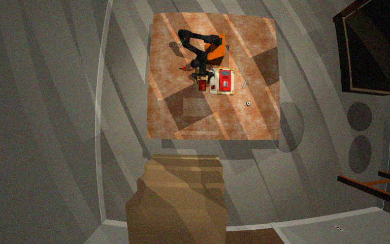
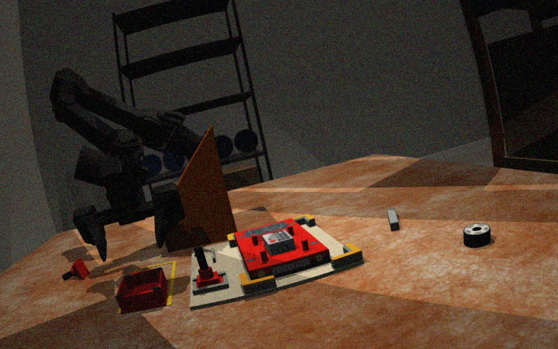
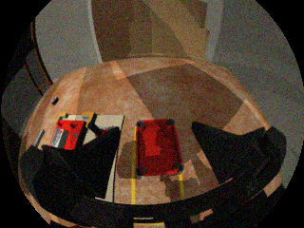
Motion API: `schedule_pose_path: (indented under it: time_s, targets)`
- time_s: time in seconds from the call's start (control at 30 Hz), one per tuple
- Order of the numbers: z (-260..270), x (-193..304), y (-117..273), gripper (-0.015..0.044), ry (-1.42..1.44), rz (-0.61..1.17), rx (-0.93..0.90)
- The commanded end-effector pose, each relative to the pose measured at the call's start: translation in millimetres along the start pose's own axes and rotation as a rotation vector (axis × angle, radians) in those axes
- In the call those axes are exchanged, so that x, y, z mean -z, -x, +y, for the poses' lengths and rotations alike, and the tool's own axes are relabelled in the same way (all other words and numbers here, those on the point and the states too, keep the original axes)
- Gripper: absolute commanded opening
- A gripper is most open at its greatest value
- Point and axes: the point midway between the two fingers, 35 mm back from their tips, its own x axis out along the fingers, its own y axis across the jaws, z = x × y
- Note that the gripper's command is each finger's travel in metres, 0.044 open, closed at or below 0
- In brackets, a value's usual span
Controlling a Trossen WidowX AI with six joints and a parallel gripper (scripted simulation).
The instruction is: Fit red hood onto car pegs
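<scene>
- Read gripper [image 1: 202, 79] [image 2: 131, 252] [image 3: 156, 128] as empty, with fingers spread wide, presumably to pass outside the hood walls.
- Locate hood [image 1: 202, 85] [image 2: 147, 296] [image 3: 157, 147] on the table at 6 o'clock from the gripper, top view, partly framed by yellow outline [image 2: 172, 281] [image 3: 134, 190], probably for marking a pickup place.
- Note hollow side apparently facing up; expect a need to turn the hood before fitting.
- Find chassis [image 1: 221, 86] [image 2: 288, 254] [image 3: 76, 130] between 2 and 3 o'clock from the hood, top view, inside jig [image 1: 232, 92] [image 2: 258, 283] [image 3: 86, 114], likely held against sliding.
- Keep pegs [image 2: 305, 245] upright around engine block [image 1: 225, 84] [image 2: 278, 241] [image 3: 57, 138], for locating the corner holes.
- Treat as pre-grasp: centre, lower, then close on opposite walls.
- Guard against striking red fixture [image 1: 213, 87] [image 2: 206, 276], at 3 o'clock from the hood, top view.
</scene>
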Motion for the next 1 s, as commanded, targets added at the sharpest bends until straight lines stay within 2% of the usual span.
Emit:
schedule_pose_path:
  time_s: [0.0,0.97]
  targets:
    - [-1,1,-2,0.044,0.005,-0.007,0.001]
    - [-2,26,-16,0.044,0.007,-0.011,0.007]
